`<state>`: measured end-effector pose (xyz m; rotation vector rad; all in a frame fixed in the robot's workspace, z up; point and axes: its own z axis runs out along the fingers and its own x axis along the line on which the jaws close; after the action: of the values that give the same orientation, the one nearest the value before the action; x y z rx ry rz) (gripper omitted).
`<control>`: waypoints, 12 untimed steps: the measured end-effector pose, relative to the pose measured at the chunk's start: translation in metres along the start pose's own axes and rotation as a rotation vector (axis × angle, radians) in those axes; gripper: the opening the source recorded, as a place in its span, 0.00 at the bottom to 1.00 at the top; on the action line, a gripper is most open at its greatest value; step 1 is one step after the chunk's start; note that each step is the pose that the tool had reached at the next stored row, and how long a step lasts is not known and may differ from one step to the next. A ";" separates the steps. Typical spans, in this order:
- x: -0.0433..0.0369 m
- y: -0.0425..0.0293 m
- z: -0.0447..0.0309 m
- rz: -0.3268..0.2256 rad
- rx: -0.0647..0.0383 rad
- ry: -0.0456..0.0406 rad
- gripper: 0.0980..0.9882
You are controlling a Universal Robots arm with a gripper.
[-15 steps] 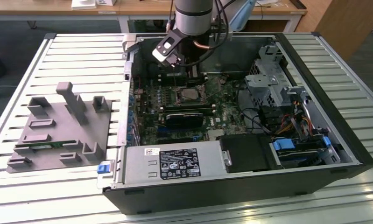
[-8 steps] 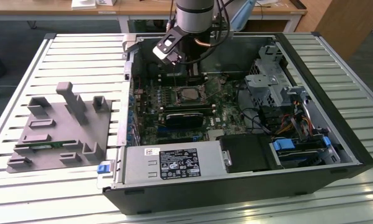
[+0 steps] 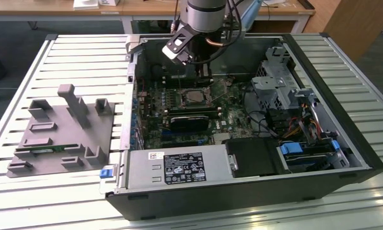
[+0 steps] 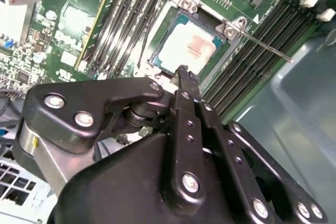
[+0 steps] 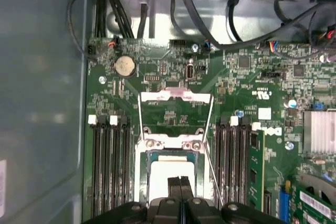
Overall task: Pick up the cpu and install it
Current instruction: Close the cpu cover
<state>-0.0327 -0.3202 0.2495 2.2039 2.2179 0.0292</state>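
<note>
The cpu [image 4: 191, 48] is a flat square chip with a silver top, and it lies in the motherboard socket inside the open computer case. In the exterior view the cpu [image 3: 192, 97] sits mid-board, with my gripper [image 3: 204, 75] hanging just above and behind it. Both wrist views show the two black fingers pressed together with nothing between them. My gripper [image 4: 182, 71] has its tips over the chip's edge. In the first wrist view my gripper [image 5: 180, 183] covers part of the cpu [image 5: 160, 182]. The socket's metal load plate [image 5: 176, 109] is folded back open.
The socket lever [image 4: 262, 43] sticks out beside the socket. Memory slots [image 5: 107, 161] flank it, and a green memory stick [image 5: 255, 171] stands in one. The case walls [image 3: 319, 86], drive cage [image 3: 277, 79] and power supply [image 3: 178, 167] ring the board. A grey fixture [image 3: 63, 129] lies at the exterior view's left.
</note>
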 end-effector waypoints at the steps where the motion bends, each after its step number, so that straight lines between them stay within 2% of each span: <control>1: 0.0000 0.0001 -0.0031 0.000 0.000 0.0001 0.01; 8: 0.0001 0.0006 -0.0246 0.000 0.000 0.0000 0.01; 12: 0.0001 0.0014 -0.0258 0.000 0.000 -0.0020 0.01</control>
<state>-0.0320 -0.3202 0.2753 2.2027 2.2170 0.0272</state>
